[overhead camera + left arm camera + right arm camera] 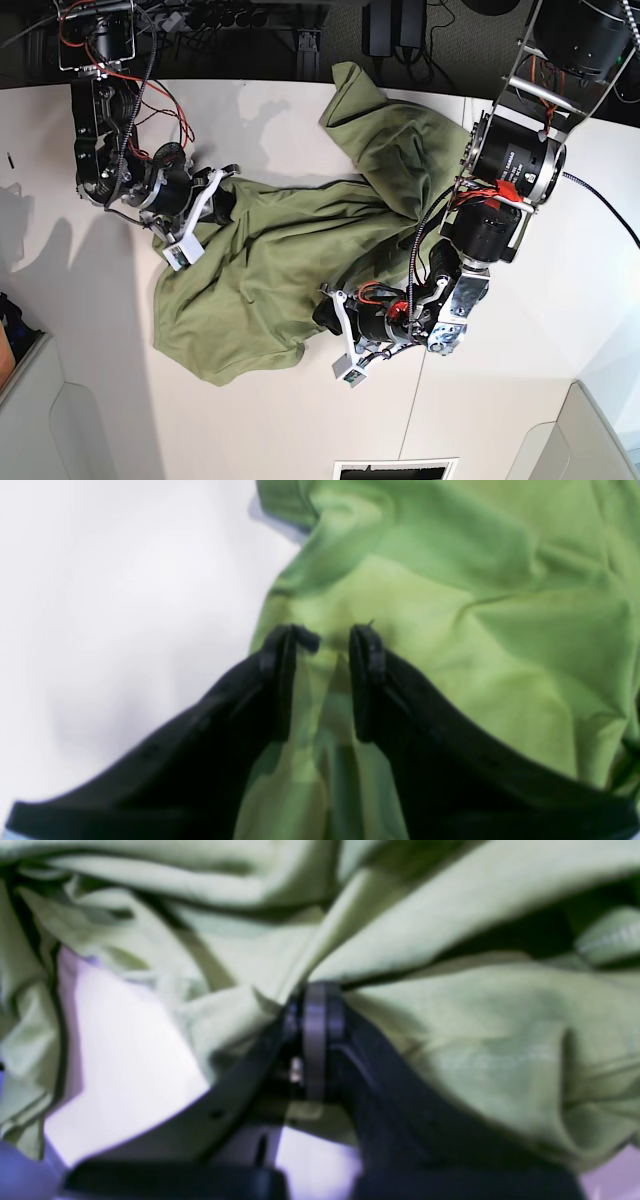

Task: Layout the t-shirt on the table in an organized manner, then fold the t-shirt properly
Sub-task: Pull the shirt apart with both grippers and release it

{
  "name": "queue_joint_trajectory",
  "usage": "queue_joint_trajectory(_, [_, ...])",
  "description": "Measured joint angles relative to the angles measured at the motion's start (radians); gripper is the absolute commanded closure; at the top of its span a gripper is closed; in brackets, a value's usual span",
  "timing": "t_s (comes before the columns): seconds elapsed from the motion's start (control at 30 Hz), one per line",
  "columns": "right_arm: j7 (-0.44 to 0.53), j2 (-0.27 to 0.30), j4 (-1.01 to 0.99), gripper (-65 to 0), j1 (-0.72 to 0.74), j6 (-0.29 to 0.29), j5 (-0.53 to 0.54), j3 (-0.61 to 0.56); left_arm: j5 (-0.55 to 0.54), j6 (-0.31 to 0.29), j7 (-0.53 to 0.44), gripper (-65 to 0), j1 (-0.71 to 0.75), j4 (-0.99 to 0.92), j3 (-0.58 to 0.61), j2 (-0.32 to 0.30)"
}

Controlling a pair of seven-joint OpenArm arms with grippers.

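Crumpled olive-green cotton t-shirt spread unevenly on white panelled table. Left gripper half open, fold of cloth between black fingers, table just beside. Right gripper pinched tight on bunched shirt fabric, cloth all around.

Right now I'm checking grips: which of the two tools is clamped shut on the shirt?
The right tool, jaws pressed together on bunched t-shirt. The left tool stands parted over cloth.
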Motion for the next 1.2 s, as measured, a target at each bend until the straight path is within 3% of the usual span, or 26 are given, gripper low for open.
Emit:
queue_joint_trajectory(0.07, [-0.017, 0.000, 0.043, 0.0, -0.033, 0.000, -0.005, 0.053, -0.126, -0.052, 0.074, -21.0, 0.004, 0.050, 0.003, -0.019])
queue_joint_trajectory(0.17, [-0.044, -0.003, 0.089, 0.0, -0.053, -0.001, -0.010, 0.134, -0.325, -0.058, 0.183, -21.0, 0.012, 0.206, 0.003, -0.082])
queue_joint_trajectory(0.37, [-0.060, 0.006, 0.098, 0.0, -0.013, -0.015, 0.000, 0.242, -0.542, -0.060, 0.352, -21.0, 0.097, 0.563, 0.003, -0.293])
queue_joint_trajectory(0.57, [-0.047, -0.002, 0.072, 0.0, 0.124, -0.014, -0.002, 0.238, -0.537, -0.060, 0.364, -21.0, 0.334, 0.854, 0.002, -0.500])
queue_joint_trajectory(0.77, [-0.004, 0.000, -0.091, 0.0, 0.243, -0.014, -0.072, 0.234, -0.528, -0.064, 0.357, -21.0, 0.582, 1.072, 0.004, -0.624])
queue_joint_trajectory(0.9, [0.004, 0.000, -0.261, 0.0, 0.326, -0.014, -0.088, 0.211, -0.482, -0.064, 0.343, -21.0, 0.719, 1.095, 0.003, -0.642])
queue_joint_trajectory(1.03, [0.045, 0.000, -0.396, 0.0, 0.364, -0.013, -0.117, 0.169, -0.344, -0.064, 0.237, -20.5, 0.794, 1.090, 0.003, -0.621])
queue_joint_trajectory(1.2, [0.090, 0.005, -0.442, 0.0, 0.381, -0.014, -0.114, 0.072, -0.283, -0.080, 0.160, -10.3, 0.828, 1.013, -0.005, -0.553])
